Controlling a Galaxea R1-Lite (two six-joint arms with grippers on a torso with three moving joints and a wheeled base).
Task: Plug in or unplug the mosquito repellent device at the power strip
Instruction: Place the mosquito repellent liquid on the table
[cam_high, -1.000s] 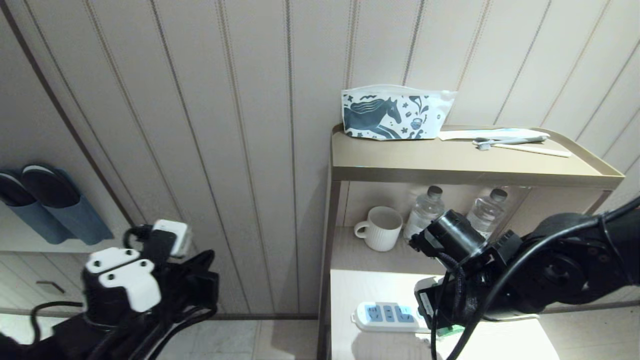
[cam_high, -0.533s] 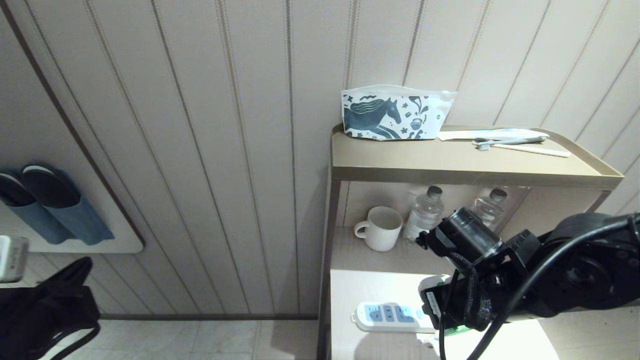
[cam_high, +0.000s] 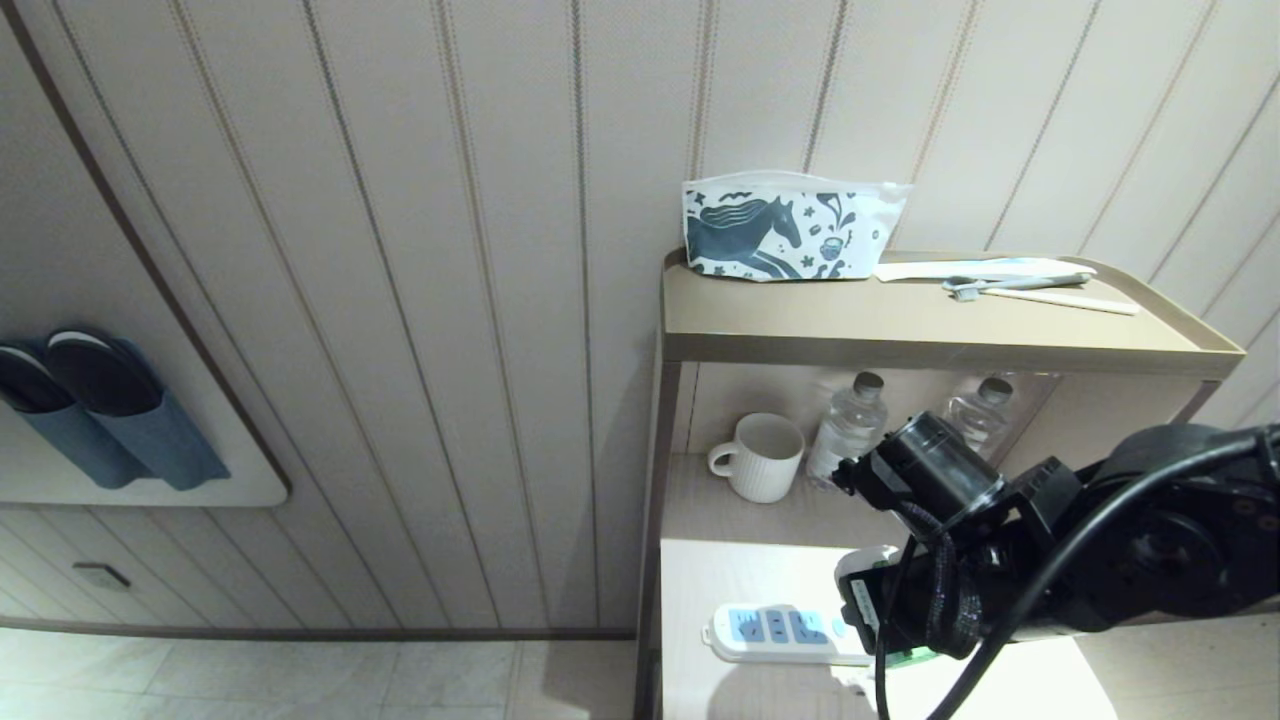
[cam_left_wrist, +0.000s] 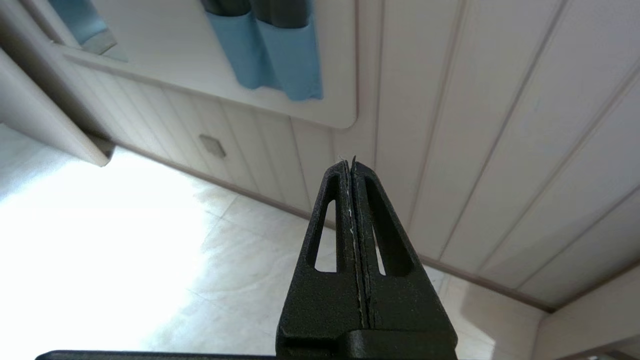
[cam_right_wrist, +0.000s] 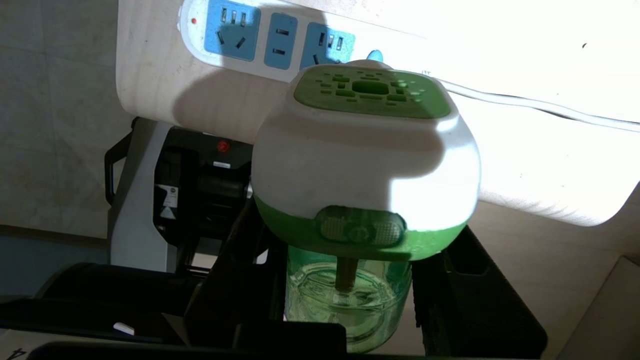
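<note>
The power strip (cam_high: 778, 632) lies on the light lower shelf (cam_high: 740, 575), a white bar with three light-blue socket panels, and shows again in the right wrist view as the power strip (cam_right_wrist: 270, 40) with its white cord (cam_right_wrist: 525, 102). My right gripper (cam_right_wrist: 350, 240) is shut on the mosquito repellent device (cam_right_wrist: 365, 150), its fingers on either side of the green bottle. The device's white-and-green head hangs just over the strip's button end; its prongs are hidden. In the head view the right gripper (cam_high: 890, 625) sits at the strip's right end. My left gripper (cam_left_wrist: 352, 162) is shut and empty, pointing nearly level at the wall.
A white mug (cam_high: 760, 458) and two clear water bottles (cam_high: 848, 425) stand on the middle shelf behind the right arm. A horse-print pouch (cam_high: 790, 225) and a toothbrush (cam_high: 1020, 283) lie on the top shelf (cam_high: 900, 325). Blue slippers (cam_high: 100, 410) hang on the wall at left.
The left arm has dropped out of the head view at the lower left. The right arm, with the device, has shifted slightly to the right and then held still.
</note>
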